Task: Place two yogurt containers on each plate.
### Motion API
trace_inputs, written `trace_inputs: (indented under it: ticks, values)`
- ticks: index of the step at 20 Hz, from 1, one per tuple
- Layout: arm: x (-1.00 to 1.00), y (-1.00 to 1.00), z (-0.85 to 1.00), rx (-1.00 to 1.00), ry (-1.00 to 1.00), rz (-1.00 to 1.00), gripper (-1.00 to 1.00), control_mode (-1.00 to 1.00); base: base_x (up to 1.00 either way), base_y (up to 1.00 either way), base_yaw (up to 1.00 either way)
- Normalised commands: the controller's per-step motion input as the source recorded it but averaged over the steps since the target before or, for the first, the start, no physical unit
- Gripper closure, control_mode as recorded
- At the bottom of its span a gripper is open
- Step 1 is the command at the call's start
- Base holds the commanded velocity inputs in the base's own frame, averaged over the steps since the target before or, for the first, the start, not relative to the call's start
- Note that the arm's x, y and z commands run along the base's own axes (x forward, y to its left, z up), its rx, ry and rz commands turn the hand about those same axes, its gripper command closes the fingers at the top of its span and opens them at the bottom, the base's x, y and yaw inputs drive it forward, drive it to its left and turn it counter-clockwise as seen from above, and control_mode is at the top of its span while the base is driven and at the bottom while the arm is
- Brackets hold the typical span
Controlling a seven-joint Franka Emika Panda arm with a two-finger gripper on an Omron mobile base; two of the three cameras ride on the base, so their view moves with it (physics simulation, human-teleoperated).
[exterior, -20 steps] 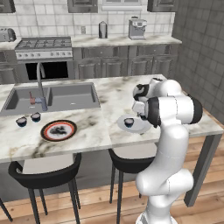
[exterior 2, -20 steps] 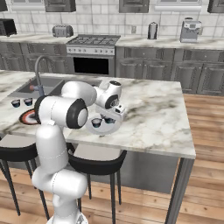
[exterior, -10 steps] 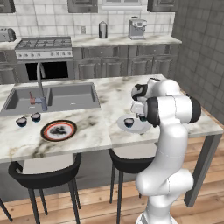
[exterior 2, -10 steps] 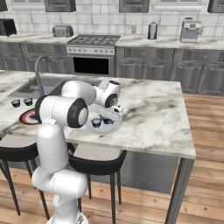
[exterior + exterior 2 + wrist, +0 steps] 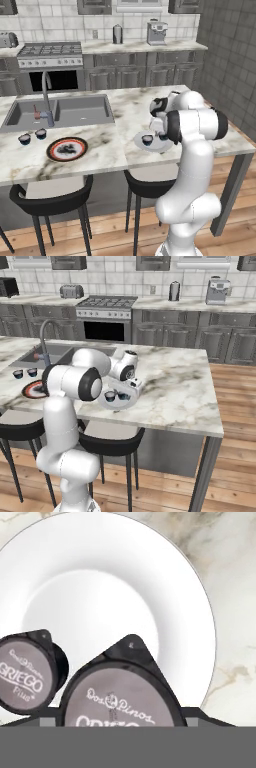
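**Still two cups short on the patterned plate**

Leftmost in the left base view, two yogurt cups (image 5: 24, 139) (image 5: 41, 133) stand side by side on the marble island counter (image 5: 100, 150), near the sink (image 5: 60, 111) and its faucet (image 5: 46, 95). Just to their right lies the red-rimmed plate (image 5: 67, 148), with nothing on it. Farther right, well apart from it, sits the white plate (image 5: 152, 142), with one cup (image 5: 147, 140) standing on it and a second (image 5: 122, 396), seen from the right base view, held beside the first.

The gripper (image 5: 161, 131) hangs right over the white plate. In the hand view the nearer cup (image 5: 122, 699) is held between the fingers, lid up, the other cup (image 5: 27, 671) to its left, on the white plate (image 5: 150, 577).

By my reading this plate still lacks its second cup, so the coming move is to lower and release the held one; the remaining cups lie far to the arm's left, past the red-rimmed plate, by the sink.

Behind the island, a stove (image 5: 50, 50), a toaster (image 5: 7, 39) and a coffee machine (image 5: 156, 32) line the rear counter.
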Motion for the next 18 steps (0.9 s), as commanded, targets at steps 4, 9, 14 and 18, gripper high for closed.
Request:
trace_inputs:
  ticks: [4, 9, 14, 18]
  values:
    - [0.00, 0.00, -0.24, 0.00, 0.02, 0.00, 1.00, -1.00, 0.00, 0.00, 0.00]
    - [0.00, 0.00, -0.25, 0.00, 0.02, 0.00, 1.00, -1.00, 0.00, 0.00, 0.00]
    - [0.00, 0.00, -0.23, 0.00, 0.00, 0.00, -1.00, -1.00, 0.00, 0.00, 0.00]
    - [0.00, 0.00, -0.15, 0.00, 0.00, 0.00, -1.00, -1.00, 0.00, 0.00, 0.00]
